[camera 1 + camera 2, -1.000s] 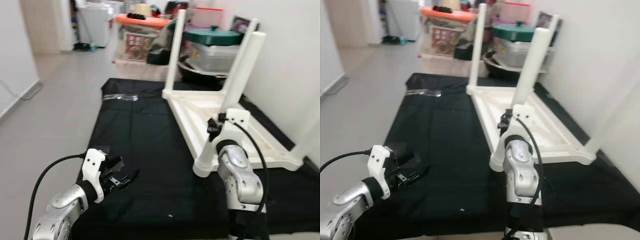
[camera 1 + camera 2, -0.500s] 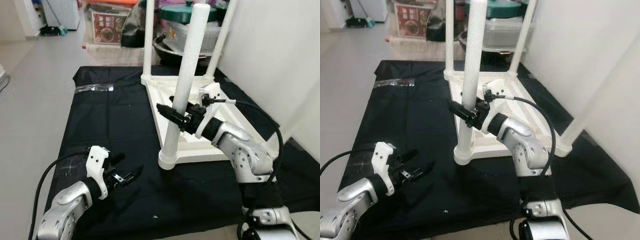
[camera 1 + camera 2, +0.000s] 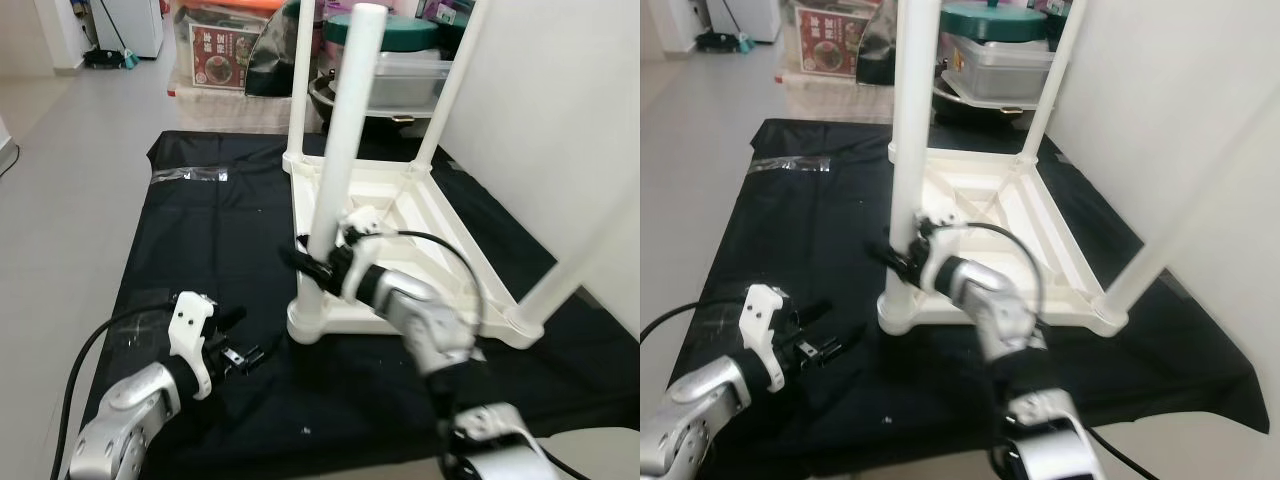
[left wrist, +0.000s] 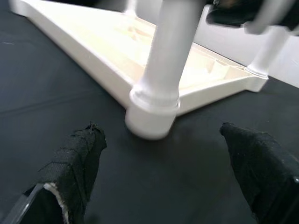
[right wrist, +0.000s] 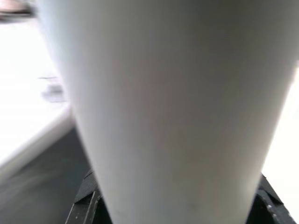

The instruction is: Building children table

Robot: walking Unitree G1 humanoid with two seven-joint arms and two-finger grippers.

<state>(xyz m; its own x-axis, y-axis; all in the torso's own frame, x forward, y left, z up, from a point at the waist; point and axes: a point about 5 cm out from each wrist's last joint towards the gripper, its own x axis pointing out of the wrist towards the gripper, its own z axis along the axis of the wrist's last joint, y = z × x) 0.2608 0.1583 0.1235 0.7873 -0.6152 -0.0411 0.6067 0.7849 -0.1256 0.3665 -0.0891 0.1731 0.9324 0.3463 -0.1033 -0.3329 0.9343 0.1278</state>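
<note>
A white table (image 3: 400, 215) lies upside down on a black mat (image 3: 215, 240), legs pointing up. My right gripper (image 3: 312, 262) has its fingers clamped around the nearest leg (image 3: 335, 175). My left gripper (image 3: 243, 352) hovers low over the mat nearby, fingers spread wide, holding nothing

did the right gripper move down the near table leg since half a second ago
Yes. The right gripper sits lower on the near table leg, closer to the tabletop corner.

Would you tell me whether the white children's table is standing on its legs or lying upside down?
Upside down: the table top lies flat on the black cloth, and the legs point up, the right gripper around the nearest leg.
</note>
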